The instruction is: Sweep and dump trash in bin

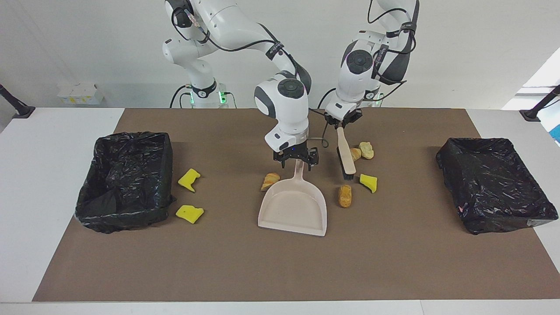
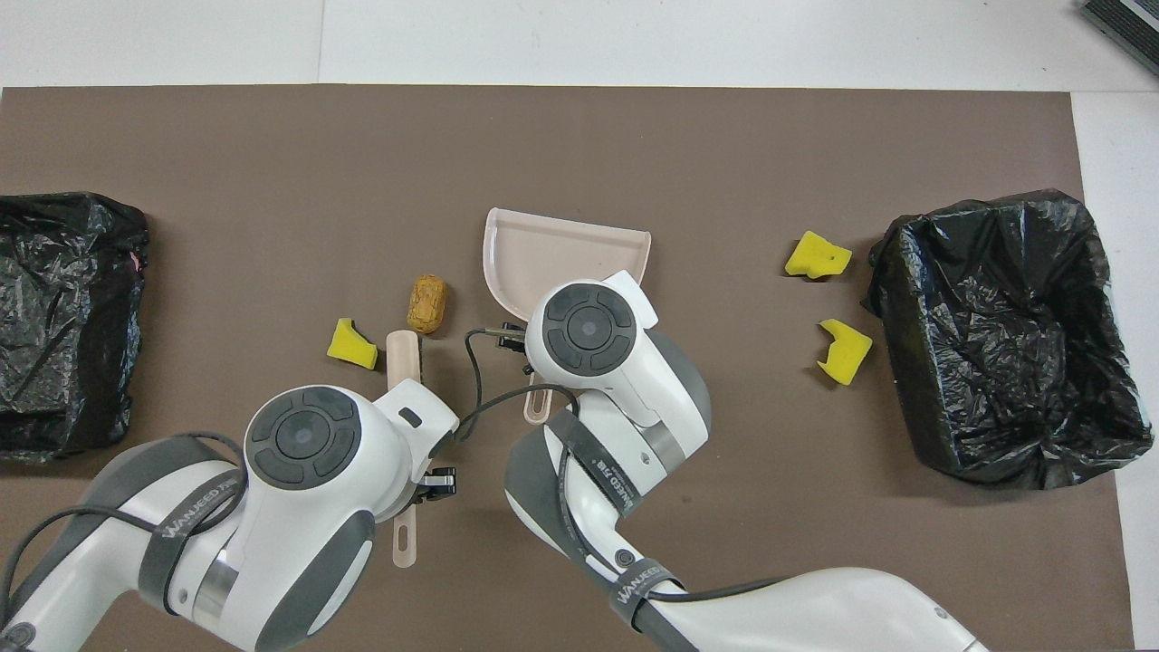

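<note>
While the left gripper [image 1: 344, 121] is clamping the handle of the brush [image 1: 345, 156], whose bristles are above the mat [image 1: 280, 271], the right gripper [image 1: 295, 160] is still above the handle of the dustpan [image 1: 294, 205] with fingers spread wide, not yet pinching it. Trash is lying scattered on the mat: bread lumps [image 1: 345, 195] and a yellow sponge piece [image 1: 369, 182] near the brush, another lump [image 1: 271, 180] beside the dustpan, and two yellow sponge pieces [image 1: 189, 180] beside the bin [image 1: 124, 181] at the right arm's end.
</note>
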Available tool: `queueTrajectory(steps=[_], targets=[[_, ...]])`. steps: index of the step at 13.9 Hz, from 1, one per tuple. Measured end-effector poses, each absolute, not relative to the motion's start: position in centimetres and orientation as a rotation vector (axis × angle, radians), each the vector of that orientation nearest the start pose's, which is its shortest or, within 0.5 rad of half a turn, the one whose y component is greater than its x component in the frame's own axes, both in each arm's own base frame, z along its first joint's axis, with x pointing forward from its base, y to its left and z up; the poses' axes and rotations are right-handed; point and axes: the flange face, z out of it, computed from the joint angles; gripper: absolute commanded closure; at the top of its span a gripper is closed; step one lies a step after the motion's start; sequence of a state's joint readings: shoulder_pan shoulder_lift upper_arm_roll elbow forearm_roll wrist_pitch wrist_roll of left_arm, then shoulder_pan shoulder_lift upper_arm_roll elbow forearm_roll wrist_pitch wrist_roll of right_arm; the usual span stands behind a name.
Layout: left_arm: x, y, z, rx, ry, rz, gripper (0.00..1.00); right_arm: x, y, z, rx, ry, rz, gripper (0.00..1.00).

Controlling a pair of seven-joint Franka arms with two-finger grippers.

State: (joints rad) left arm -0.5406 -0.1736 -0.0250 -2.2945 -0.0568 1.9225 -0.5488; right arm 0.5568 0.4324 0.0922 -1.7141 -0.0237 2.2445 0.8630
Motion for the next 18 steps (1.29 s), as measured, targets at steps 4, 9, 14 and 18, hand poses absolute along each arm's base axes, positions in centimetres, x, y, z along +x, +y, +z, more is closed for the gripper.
queueTrajectory(steps=[4,9,14,18], targets=[[42.1,-22.9,42.1,-3.099,-0.044,0.25,1.0,53.3,40.0,33.8,-3.069,0.279,-0.056,0.3],[48.6,-20.0,44.3,-3.147,-0.066,0.166,1.0,52.2,40.1,33.8,-3.126,0.196,0.008,0.44],[53.2,-18.1,43.1,-3.16,0.13,0.115,1.0,52.2,40.2,34.0,-3.15,0.099,-0.026,0.45],[53.8,-17.2,42.8,-3.158,0.175,0.122,1.0,52.1,40.2,34.4,-3.159,-0.045,-0.026,0.46]])
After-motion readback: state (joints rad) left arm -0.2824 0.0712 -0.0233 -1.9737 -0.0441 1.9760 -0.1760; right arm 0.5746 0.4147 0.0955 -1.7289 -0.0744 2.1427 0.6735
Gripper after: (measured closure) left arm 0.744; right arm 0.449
